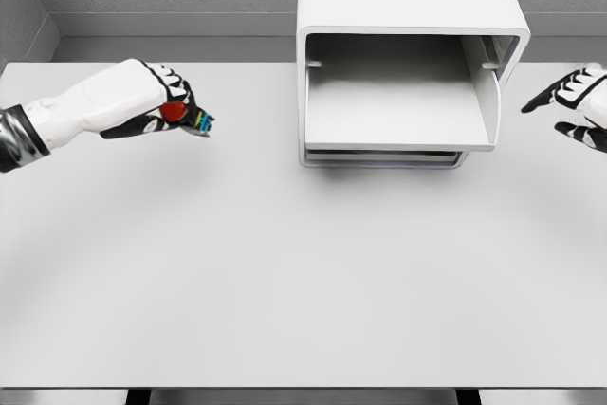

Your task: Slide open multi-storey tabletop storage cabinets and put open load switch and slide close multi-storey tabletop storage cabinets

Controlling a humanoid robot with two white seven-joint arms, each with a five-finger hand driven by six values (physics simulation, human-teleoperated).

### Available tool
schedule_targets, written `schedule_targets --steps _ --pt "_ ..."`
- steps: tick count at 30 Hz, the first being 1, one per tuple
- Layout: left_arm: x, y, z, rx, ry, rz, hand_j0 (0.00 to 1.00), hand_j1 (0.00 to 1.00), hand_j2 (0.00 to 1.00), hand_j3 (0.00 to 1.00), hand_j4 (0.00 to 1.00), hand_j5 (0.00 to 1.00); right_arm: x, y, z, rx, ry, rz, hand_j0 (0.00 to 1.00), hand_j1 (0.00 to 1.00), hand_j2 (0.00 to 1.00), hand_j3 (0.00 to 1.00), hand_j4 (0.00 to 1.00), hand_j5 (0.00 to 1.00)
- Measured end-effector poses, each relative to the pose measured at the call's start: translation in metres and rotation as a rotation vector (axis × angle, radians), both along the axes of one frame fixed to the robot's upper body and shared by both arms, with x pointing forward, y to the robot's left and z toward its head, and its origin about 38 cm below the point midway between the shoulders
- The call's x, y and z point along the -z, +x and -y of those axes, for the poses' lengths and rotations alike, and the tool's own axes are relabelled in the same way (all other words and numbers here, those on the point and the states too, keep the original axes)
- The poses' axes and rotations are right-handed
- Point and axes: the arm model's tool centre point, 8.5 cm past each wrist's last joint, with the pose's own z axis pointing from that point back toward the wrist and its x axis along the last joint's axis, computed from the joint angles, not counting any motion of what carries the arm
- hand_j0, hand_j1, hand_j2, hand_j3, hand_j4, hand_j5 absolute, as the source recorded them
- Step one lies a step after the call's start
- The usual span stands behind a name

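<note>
The left hand (156, 101) was up off the table (285, 282), near the table's far left edge, fingers curled around the load switch (185, 116). You could see the switch's red knob and a flash of blue and yellow poking out past the fingertips. It was carried clear of the surface, which made sense if the job was to lift it over a drawer lip rather than drag it.

And there was the cabinet (408, 7), sitting at the far edge of the table, a little right of the middle. Its top drawer (398, 106) was pulled forward, tray bare and facing the robot, so the opening step looked done. The drawer stood well apart from the switch, so a sideways carry toward the tray seemed the next call.

The right hand (579, 106) hovered just beside the cabinet's right flank, by the table's far right edge, fingers spread loose and gripping nothing. My read: it waited there, out of the left arm's path but close enough to push the drawer shut once the switch went in. The risk was clipping the drawer's front lip on the way over.
</note>
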Motion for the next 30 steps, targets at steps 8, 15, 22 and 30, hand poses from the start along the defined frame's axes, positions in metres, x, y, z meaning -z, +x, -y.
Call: schedule_targets --steps 8,15,22,30 --pt "-0.009 -0.014 0.015 0.064 -0.042 0.018 0.4 0.4 0.4 0.4 0.4 0.4 0.025 -0.01 0.01 0.023 -0.026 -0.077 0.53 0.53 0.53 0.53 0.53 0.53" --pt "-0.023 -0.025 0.026 0.12 -0.087 0.041 0.41 0.41 0.41 0.41 0.41 0.41 0.048 -0.021 0.008 0.021 -0.023 -0.132 0.54 0.54 0.54 0.54 0.54 0.54" --pt "-0.032 -0.034 0.034 0.164 -0.116 0.056 0.44 0.44 0.44 0.44 0.44 0.44 0.074 -0.03 -0.001 0.012 0.002 -0.194 0.55 0.55 0.55 0.55 0.55 0.55" --pt "-0.042 -0.041 0.042 0.197 -0.139 0.08 0.41 0.41 0.41 0.41 0.41 0.41 0.098 -0.038 -0.015 0.0 0.04 -0.235 0.56 0.56 0.56 0.56 0.56 0.56"
